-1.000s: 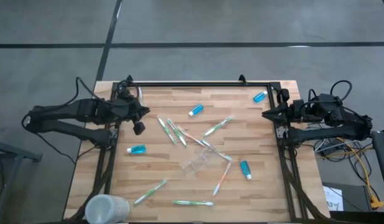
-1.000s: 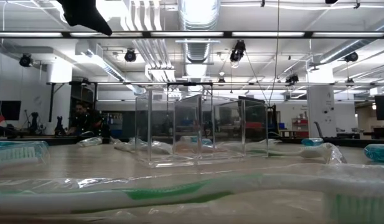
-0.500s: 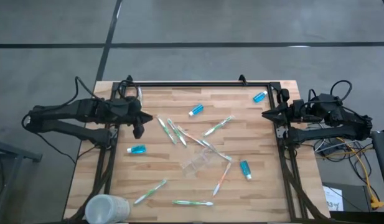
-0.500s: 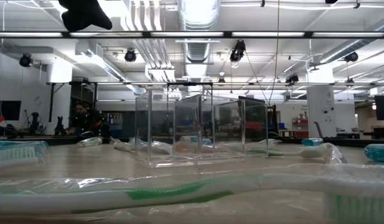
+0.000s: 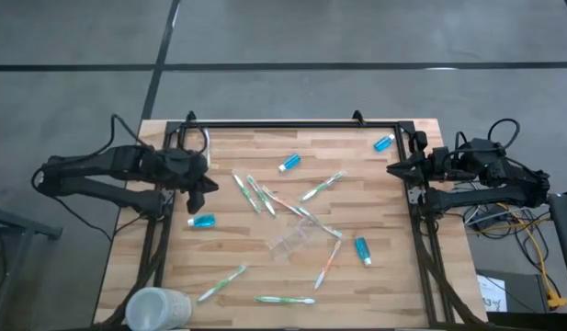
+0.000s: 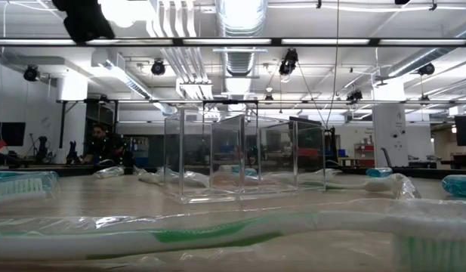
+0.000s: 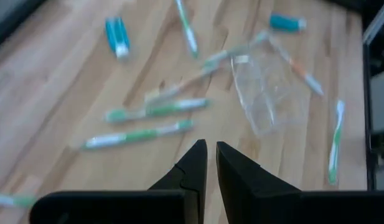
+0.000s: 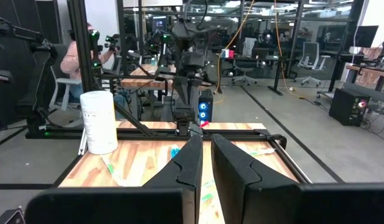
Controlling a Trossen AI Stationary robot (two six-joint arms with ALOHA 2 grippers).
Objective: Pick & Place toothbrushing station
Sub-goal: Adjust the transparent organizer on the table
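Left gripper (image 5: 207, 188): nearly closed, empty, above the wooden surface (image 5: 265, 276)
Right gripper (image 5: 393, 167): closed, empty
Clear plastic holder (image 5: 292, 240): mid-surface

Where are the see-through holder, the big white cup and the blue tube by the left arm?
see-through holder (image 5: 292, 241): high view, its clear middle.
big white cup (image 5: 157, 307): high view, its frosted side.
blue tube (image 5: 202, 221): high view, its body.

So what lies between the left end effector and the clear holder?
High view: green toothbrushes lie between the left end effector and the clear holder.
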